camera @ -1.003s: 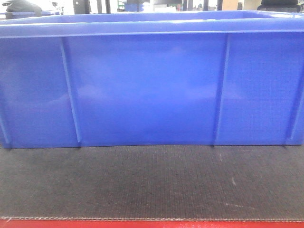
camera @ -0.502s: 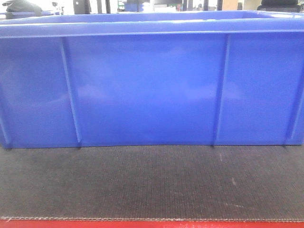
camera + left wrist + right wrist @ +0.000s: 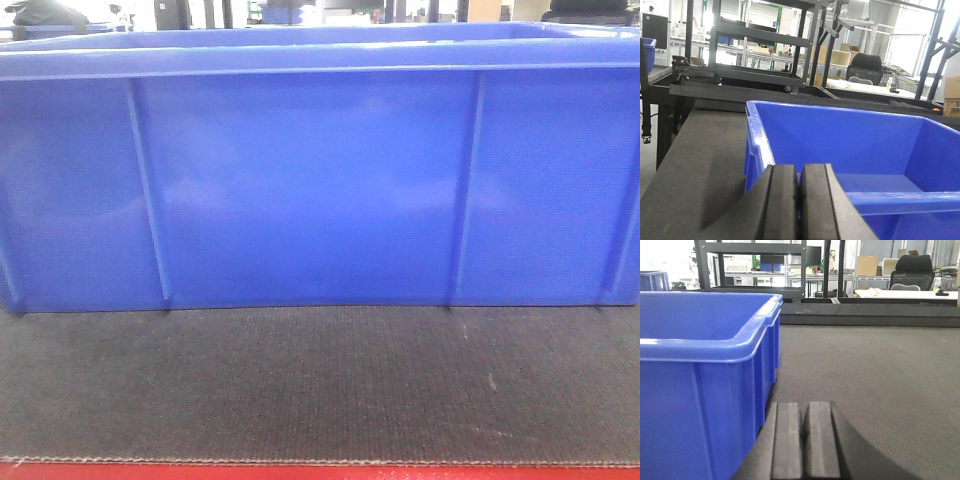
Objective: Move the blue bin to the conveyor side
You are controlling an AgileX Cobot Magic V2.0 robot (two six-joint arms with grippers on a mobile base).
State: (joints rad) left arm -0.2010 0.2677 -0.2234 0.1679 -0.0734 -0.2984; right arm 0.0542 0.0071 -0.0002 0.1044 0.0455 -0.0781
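Note:
The blue bin (image 3: 310,190) stands on the conveyor (image 3: 320,380), and its ribbed long wall fills most of the front view. A red edge strip (image 3: 320,472) runs along the belt's near side. In the left wrist view my left gripper (image 3: 800,170) is shut, pads together with nothing seen between them, at the bin's (image 3: 850,140) near left corner, just in front of its rim. In the right wrist view my right gripper (image 3: 803,407) is also shut and empty. It sits low over the belt (image 3: 880,370), just right of the bin's (image 3: 700,345) side wall.
A black frame rail (image 3: 870,315) borders the belt's far edge. Behind it stand black metal racks (image 3: 760,45), a black office chair (image 3: 865,67) and tables. Another blue crate (image 3: 647,50) shows at the far left.

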